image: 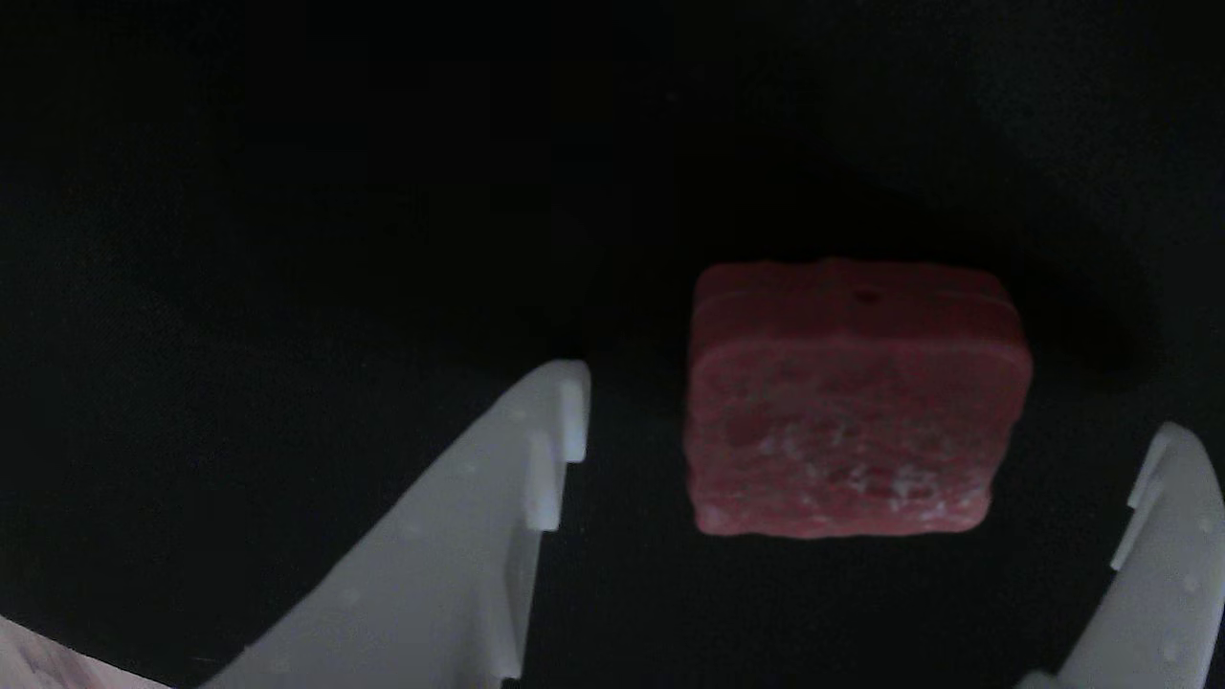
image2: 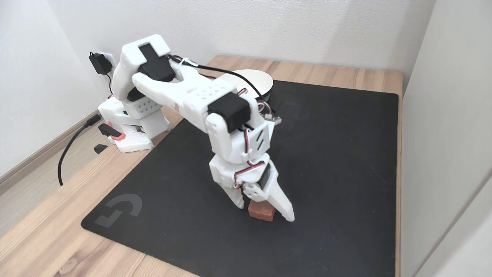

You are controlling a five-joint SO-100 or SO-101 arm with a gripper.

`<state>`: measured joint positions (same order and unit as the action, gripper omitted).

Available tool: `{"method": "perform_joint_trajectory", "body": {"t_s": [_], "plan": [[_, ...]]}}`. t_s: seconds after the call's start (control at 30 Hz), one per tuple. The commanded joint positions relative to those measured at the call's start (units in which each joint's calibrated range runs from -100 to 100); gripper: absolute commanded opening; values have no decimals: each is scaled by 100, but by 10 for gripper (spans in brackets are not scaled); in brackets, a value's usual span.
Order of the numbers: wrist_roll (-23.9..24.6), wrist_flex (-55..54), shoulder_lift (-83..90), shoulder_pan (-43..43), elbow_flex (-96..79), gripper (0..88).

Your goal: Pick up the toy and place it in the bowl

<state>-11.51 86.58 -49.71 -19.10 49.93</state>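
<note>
Toy [image: 852, 421] between spread jaws

Black mat [image2: 338, 161] covers most of the frame centre and right, lying flat on a light wooden table [image2: 46, 234], grey logo [image2: 120, 209] at its lower-left corner. Black power adapter [image2: 98, 63] plugged into the white wall [image2: 292, 30], upper left. Black cable [image2: 71, 144] loops down the left edge. Pale floor [image2: 23, 192] at lower left.
</note>
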Motion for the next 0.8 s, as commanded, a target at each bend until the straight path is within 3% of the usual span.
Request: {"method": "perform_joint_trajectory", "body": {"t_s": [0.0,0.17,0.37,0.77], "plan": [[-3,-12,-60,-26,95,397],[-3,115,-60,-26,86,378],[2,-21,-60,-77,95,46],[2,-72,56,-51,122,26]]}}
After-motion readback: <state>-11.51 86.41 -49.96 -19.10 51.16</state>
